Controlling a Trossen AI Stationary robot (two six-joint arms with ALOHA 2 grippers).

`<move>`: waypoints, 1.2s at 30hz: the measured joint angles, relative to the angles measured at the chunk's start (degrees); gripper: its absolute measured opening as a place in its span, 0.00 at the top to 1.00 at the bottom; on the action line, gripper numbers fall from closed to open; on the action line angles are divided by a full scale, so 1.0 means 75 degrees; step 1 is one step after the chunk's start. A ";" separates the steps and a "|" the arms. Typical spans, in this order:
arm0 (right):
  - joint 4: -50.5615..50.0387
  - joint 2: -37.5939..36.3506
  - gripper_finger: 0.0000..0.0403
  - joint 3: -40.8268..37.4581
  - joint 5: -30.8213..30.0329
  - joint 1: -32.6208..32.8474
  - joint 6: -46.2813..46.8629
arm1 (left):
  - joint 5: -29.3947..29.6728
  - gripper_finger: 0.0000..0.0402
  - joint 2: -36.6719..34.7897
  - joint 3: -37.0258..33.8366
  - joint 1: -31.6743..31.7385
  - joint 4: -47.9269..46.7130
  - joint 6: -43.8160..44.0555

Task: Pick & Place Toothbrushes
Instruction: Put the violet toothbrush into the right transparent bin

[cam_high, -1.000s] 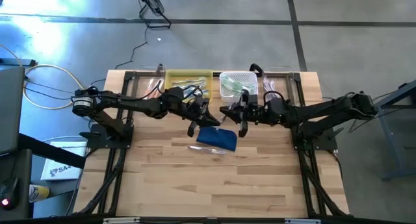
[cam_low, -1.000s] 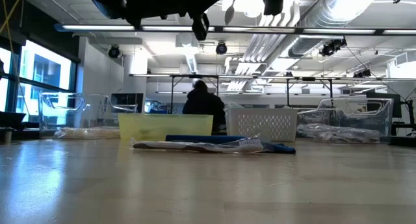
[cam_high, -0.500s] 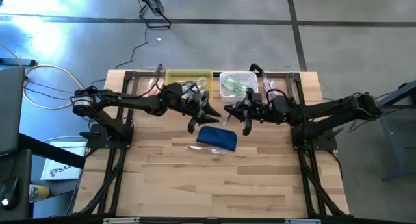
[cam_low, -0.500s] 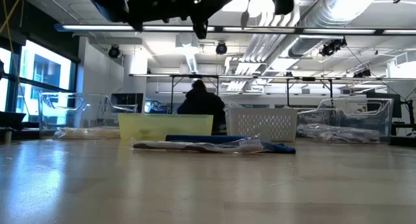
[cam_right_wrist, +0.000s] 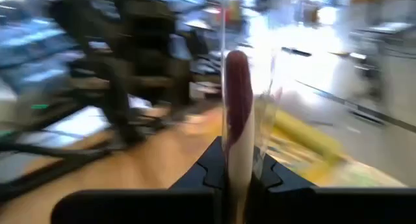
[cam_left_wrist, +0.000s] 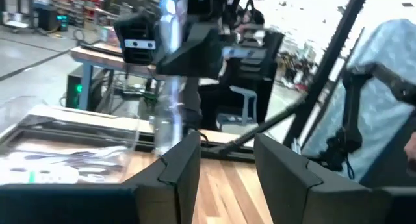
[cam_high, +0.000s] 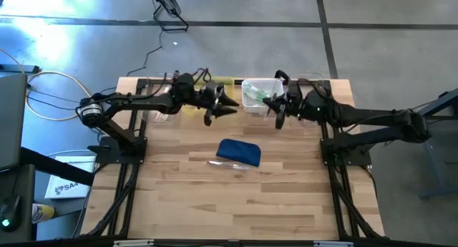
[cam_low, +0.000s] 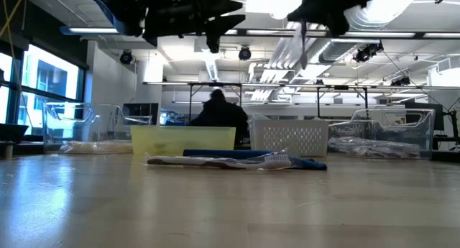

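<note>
Comparing with a second back: both arms have swung from above the dark blue pouch (cam_high: 238, 152) to the far bins.
Left gripper (cam_high: 215, 109): over the yellow bin (cam_low: 183, 139), fingers (cam_left_wrist: 179, 164) now parted with nothing between.
Centre: one wrapped toothbrush (cam_low: 219, 160) lies just in front of the pouch, unmoved.
Right gripper (cam_high: 280, 111): clenched on a wrapped toothbrush (cam_right_wrist: 238, 113), now at the white basket (cam_high: 260, 92).
Meaning: the right drop pending.
</note>
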State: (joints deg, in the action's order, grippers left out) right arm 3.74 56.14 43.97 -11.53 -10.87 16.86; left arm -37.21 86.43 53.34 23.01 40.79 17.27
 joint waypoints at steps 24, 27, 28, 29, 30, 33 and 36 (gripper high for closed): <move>-0.3788 -0.0711 0.97 0.0000 -0.1944 -0.3381 0.1404 | 0.0096 0.65 0.0000 0.0000 0.0535 0.0039 0.0308; -0.4408 -0.0531 0.97 0.0000 -0.2248 -0.3530 0.1789 | 0.0099 0.65 0.0000 0.0000 0.0535 0.0036 0.0218; -0.4509 -0.0460 0.97 0.0000 -0.2342 -0.3592 0.1902 | 0.0100 0.65 0.0000 -0.0002 0.0535 0.0033 0.0121; -0.4600 -0.0390 0.97 0.0000 -0.2412 -0.3657 0.2028 | 0.0102 0.65 0.0000 -0.0002 0.0535 0.0030 0.0044; -0.4719 -0.0312 0.97 0.0000 -0.2430 -0.3735 0.2157 | 0.0102 0.65 0.0000 0.0000 0.0535 0.0030 -0.0029; -0.4957 -0.0032 0.97 0.0000 -0.2377 -0.3994 0.2573 | 0.0102 0.65 0.0000 -0.0001 0.0535 0.0028 -0.0085; -0.4981 0.0289 0.97 0.0000 -0.2224 -0.4220 0.2766 | 0.0105 0.65 0.0000 -0.0003 0.0535 0.0027 -0.0093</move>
State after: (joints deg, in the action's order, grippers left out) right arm -33.61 58.30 43.97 -28.21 -42.51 37.61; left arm -36.42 86.43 53.32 27.03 40.99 16.57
